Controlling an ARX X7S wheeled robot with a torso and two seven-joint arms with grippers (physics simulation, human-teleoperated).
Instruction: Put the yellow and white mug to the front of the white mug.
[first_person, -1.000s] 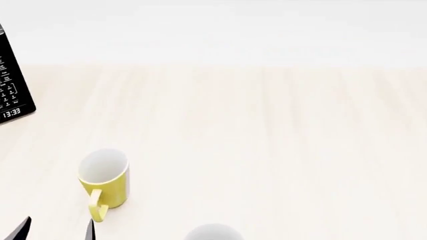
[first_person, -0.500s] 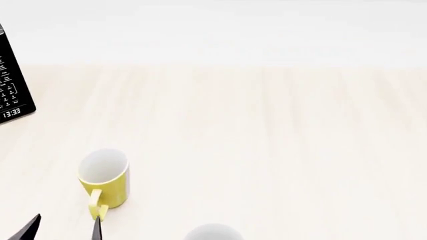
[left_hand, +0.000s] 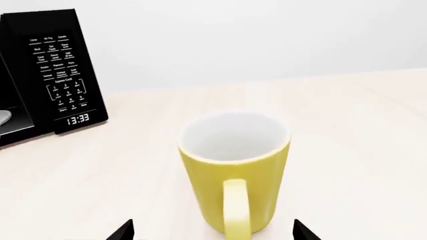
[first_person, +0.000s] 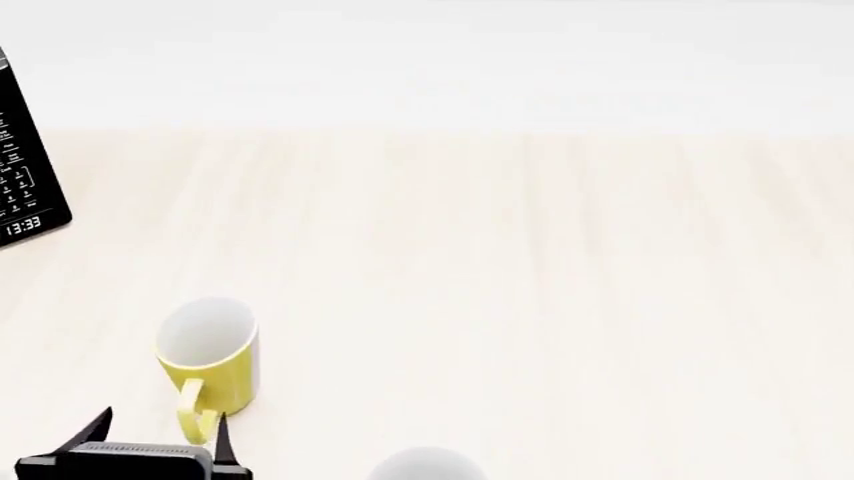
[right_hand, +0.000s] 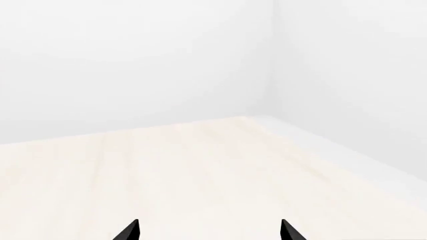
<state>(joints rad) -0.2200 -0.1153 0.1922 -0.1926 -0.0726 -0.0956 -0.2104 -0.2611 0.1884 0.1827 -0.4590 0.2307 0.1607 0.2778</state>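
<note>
The yellow and white mug (first_person: 211, 358) stands upright on the pale wooden table at the front left, its yellow handle (first_person: 194, 410) turned toward me. In the left wrist view the mug (left_hand: 233, 170) fills the middle, handle facing the camera. My left gripper (first_person: 160, 435) is open just in front of the mug, one fingertip (first_person: 219, 440) beside the handle, and its tips (left_hand: 121, 231) sit wide on either side of the mug. Only the rim of the white mug (first_person: 424, 464) shows at the front edge of the head view. My right gripper (right_hand: 209, 230) is open and empty over bare table.
A black microwave (first_person: 24, 190) with a keypad and a clock reading 13:33 stands at the far left, also seen in the left wrist view (left_hand: 57, 75). A white wall runs behind the table (first_person: 534, 280). The table's right edge (right_hand: 347, 160) shows in the right wrist view.
My left gripper has moved forward toward the yellow and white mug; more of it now shows in the head view, its fingertip beside the handle. The mugs have not moved.
</note>
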